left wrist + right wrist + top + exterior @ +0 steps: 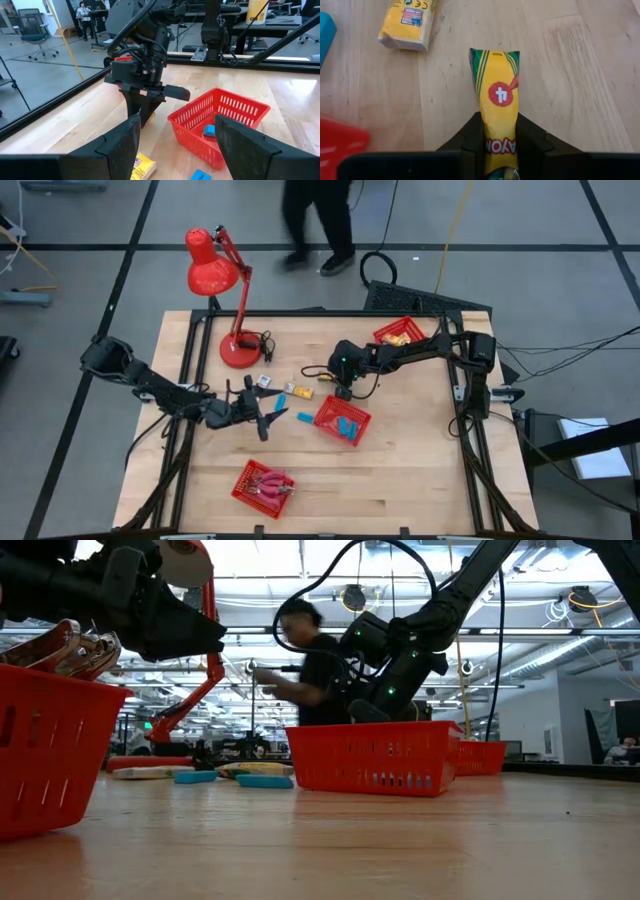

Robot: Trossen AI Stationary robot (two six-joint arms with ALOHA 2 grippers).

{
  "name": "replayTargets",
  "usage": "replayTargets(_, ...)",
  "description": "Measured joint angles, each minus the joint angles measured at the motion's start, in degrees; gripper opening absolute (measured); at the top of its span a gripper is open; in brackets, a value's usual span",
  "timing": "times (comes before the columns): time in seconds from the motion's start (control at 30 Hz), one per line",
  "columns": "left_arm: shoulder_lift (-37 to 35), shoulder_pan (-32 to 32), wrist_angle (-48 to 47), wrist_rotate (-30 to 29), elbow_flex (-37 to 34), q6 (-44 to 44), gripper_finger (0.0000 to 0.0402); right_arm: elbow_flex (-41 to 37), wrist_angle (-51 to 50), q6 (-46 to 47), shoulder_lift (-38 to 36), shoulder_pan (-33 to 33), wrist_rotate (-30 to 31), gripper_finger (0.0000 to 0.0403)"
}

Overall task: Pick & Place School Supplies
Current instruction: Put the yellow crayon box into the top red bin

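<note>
While clamped in right hand, yellow packet, above table

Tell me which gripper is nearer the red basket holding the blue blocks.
Right. The right gripper, shut on a yellow crayon packet, hangs just beside the red basket. The left gripper, open, sits farther off on the basket's other side.

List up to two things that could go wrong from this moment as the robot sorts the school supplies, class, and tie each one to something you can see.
1. The right gripper pinches the yellow crayon packet by one end only, so the packet may swing or slip during the carry.
2. The left gripper, open, sits close to the red basket holding blue blocks, near the right arm; moving together, they might collide or nudge the basket.
</note>
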Motion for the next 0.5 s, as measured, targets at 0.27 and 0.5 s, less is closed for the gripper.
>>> replayTargets(0.27,0.0,0.4,-0.9,0.0,0.0,-0.8,0.0259,-0.2,-0.3,-0.7,-2.2,0.2,3.3,0.0062)
replayTargets(0.5,0.0,0.4,-1.0,0.0,0.0,-1.0,0.0260,-0.2,-1.3,-2.2,-6.6,0.2,7.4,0.0062)
